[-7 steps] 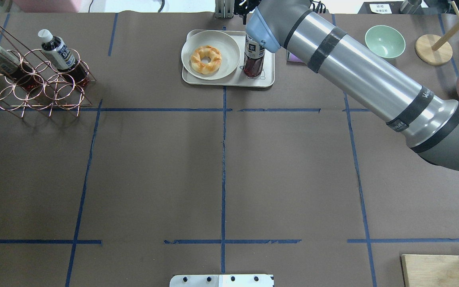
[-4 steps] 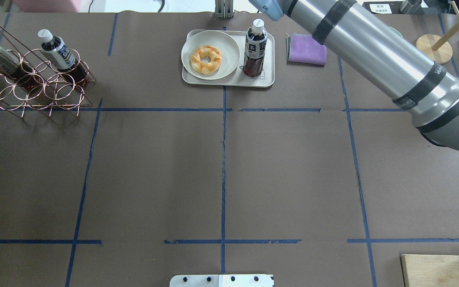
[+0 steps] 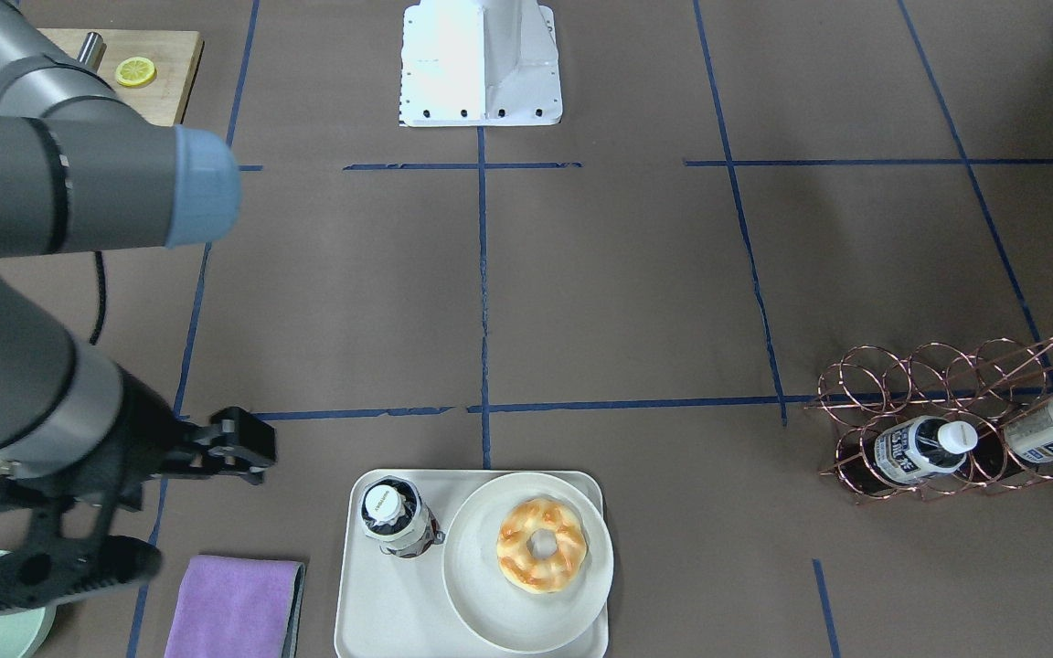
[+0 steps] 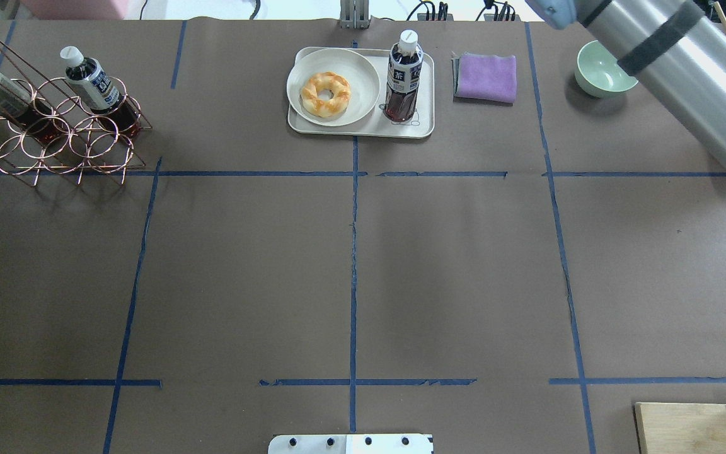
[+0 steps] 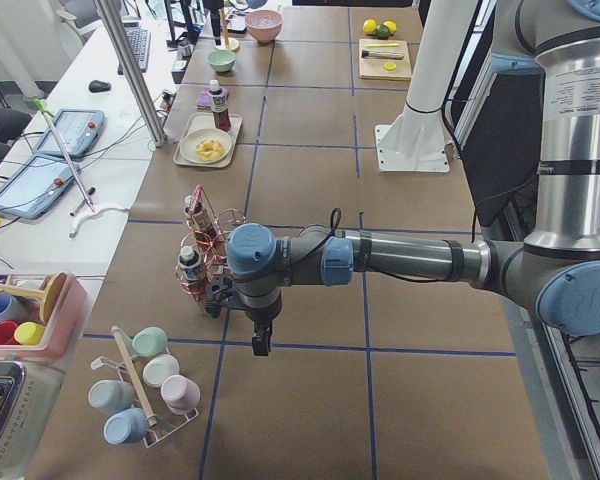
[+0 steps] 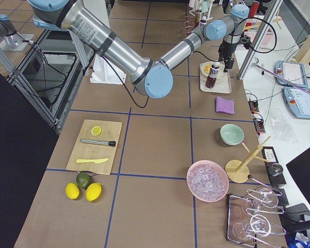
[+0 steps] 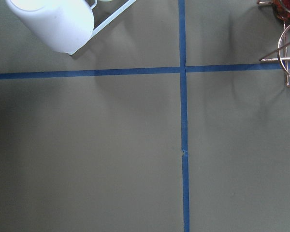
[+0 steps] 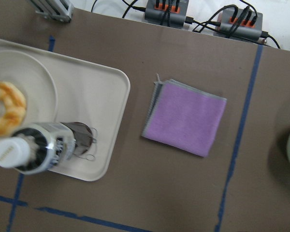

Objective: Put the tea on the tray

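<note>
Off-white plastic is carrying the load: the tea (image 4: 404, 75) is standing upright on the tray (image 4: 363, 131), on the bare end just beside the plate (image 4: 363, 74) that is holding a doughnut (image 4: 325, 94), and nothing is touching it. We are reading the right claw (image 3: 202, 507) as spread wide and empty, hanging over the table beside the tray, near the purple cloth (image 4: 486, 77). The left claw (image 5: 258, 335) is sitting far off by the copper wire rack (image 4: 54, 145), and we cannot tell whether its jaws are apart or together. We are judging the placing itself as done, so the step in hand is the retreat. The next move is calling for a clean path up and away, with the fingers kept clear of the bottle's cap so that nothing is tipping it.
</note>
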`<action>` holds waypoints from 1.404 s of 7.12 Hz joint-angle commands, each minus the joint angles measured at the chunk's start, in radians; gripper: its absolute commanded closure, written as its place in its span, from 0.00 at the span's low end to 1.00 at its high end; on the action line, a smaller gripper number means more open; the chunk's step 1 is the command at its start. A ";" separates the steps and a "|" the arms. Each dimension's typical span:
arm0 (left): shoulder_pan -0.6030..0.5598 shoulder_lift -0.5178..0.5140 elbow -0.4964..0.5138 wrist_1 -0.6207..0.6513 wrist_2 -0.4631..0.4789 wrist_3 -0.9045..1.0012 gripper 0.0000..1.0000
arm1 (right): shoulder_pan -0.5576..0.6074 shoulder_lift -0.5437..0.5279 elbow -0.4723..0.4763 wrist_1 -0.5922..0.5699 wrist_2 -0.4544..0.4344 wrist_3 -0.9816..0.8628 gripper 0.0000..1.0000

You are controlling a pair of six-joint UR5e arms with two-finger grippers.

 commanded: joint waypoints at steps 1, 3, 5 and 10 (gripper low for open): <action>0.000 0.000 0.001 -0.013 0.001 -0.001 0.00 | 0.091 -0.266 0.205 -0.034 0.018 -0.247 0.00; 0.000 0.001 -0.001 -0.013 0.001 -0.001 0.00 | 0.166 -0.475 0.294 -0.032 0.016 -0.436 0.00; 0.002 0.001 0.001 -0.013 0.004 -0.001 0.00 | 0.219 -0.670 0.349 -0.032 0.016 -0.527 0.00; 0.003 0.015 0.019 -0.025 0.007 0.001 0.00 | 0.300 -0.975 0.503 -0.020 0.065 -0.512 0.00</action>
